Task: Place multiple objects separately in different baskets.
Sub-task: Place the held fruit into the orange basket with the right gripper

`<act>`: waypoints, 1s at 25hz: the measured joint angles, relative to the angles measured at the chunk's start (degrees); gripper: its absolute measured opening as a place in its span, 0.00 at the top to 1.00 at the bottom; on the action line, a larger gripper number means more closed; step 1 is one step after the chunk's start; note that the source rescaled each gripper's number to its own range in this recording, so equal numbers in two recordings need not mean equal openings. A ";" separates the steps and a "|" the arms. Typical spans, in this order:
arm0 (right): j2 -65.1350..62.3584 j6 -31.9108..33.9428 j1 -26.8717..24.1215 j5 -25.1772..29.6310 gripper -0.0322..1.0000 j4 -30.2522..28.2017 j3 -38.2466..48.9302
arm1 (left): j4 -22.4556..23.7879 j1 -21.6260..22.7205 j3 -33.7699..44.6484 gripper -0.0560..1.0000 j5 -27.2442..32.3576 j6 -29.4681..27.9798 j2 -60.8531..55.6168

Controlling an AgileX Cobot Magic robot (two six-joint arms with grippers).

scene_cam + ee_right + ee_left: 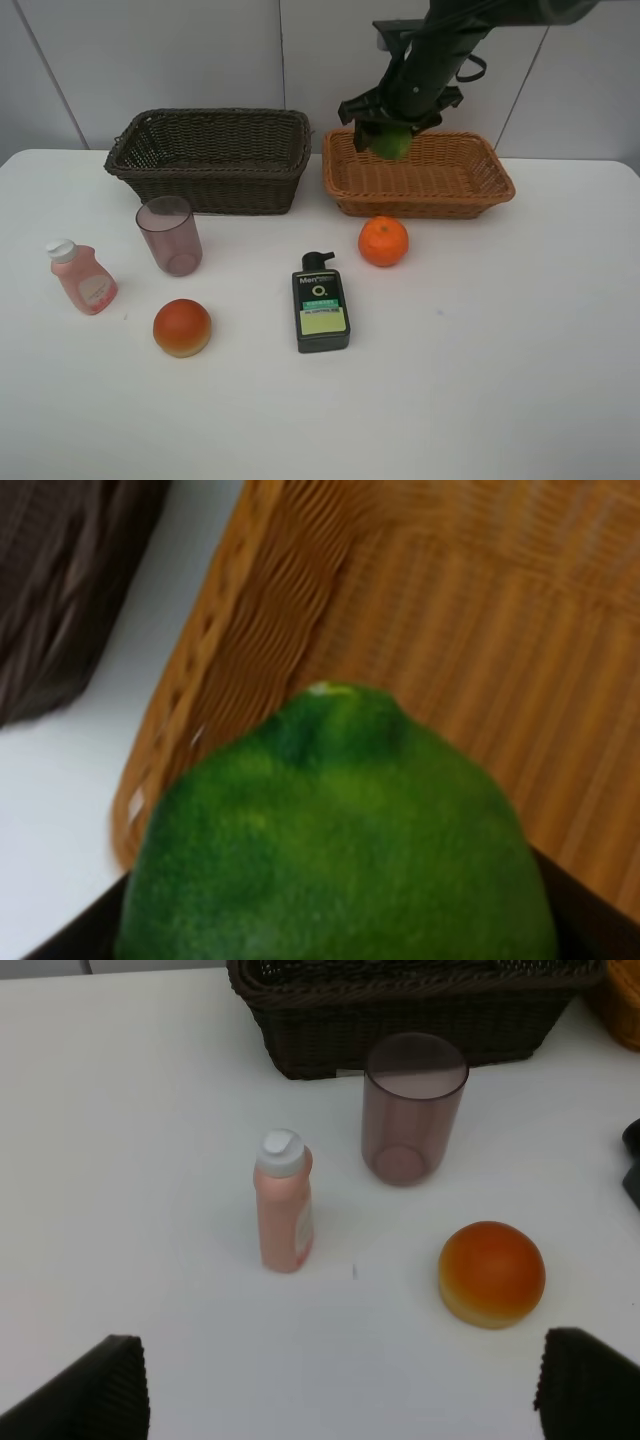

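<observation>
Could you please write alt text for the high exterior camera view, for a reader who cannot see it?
The right hand holds a green lime above the tan basket, which sits beside a dark brown basket on a white table. In front are a purple cup, a pink bottle, a red-orange bun, a dark pump bottle and a tangerine.
</observation>
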 joint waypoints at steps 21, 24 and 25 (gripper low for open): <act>12.54 3.24 -3.08 -20.77 0.95 -3.30 -0.07 | 0.00 0.00 0.00 0.00 0.00 0.00 0.00; 12.61 3.24 -3.08 -20.66 0.95 -3.30 -0.07 | 0.00 0.00 0.00 0.00 0.00 0.00 0.00; 12.61 3.24 -3.08 -20.66 0.95 -3.30 -0.07 | 0.00 0.00 0.00 0.00 0.00 0.00 0.00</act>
